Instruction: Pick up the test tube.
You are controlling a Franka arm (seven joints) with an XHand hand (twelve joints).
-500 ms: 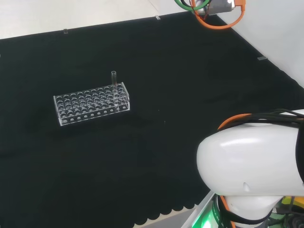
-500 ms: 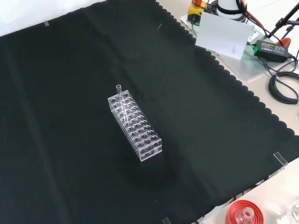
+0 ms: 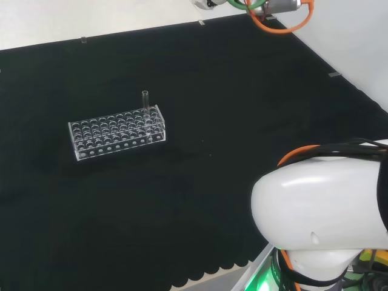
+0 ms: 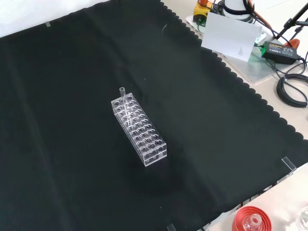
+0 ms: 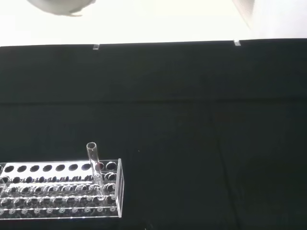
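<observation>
Standing upright in a hole one in from the end of the clear rack (image 3: 116,133), the test tube (image 3: 145,99) sits alone on the black tabletop (image 3: 230,103), its open mouth above the rack's top. This looks like the approach step, with nothing yet grasped; a blurred white part of the hand (image 5: 60,5) shows in the wrist view, and whether its fingers are open I cannot tell. Next, the hand probably needs to descend beside the tube's exposed upper end and pinch it, then lift straight up
</observation>
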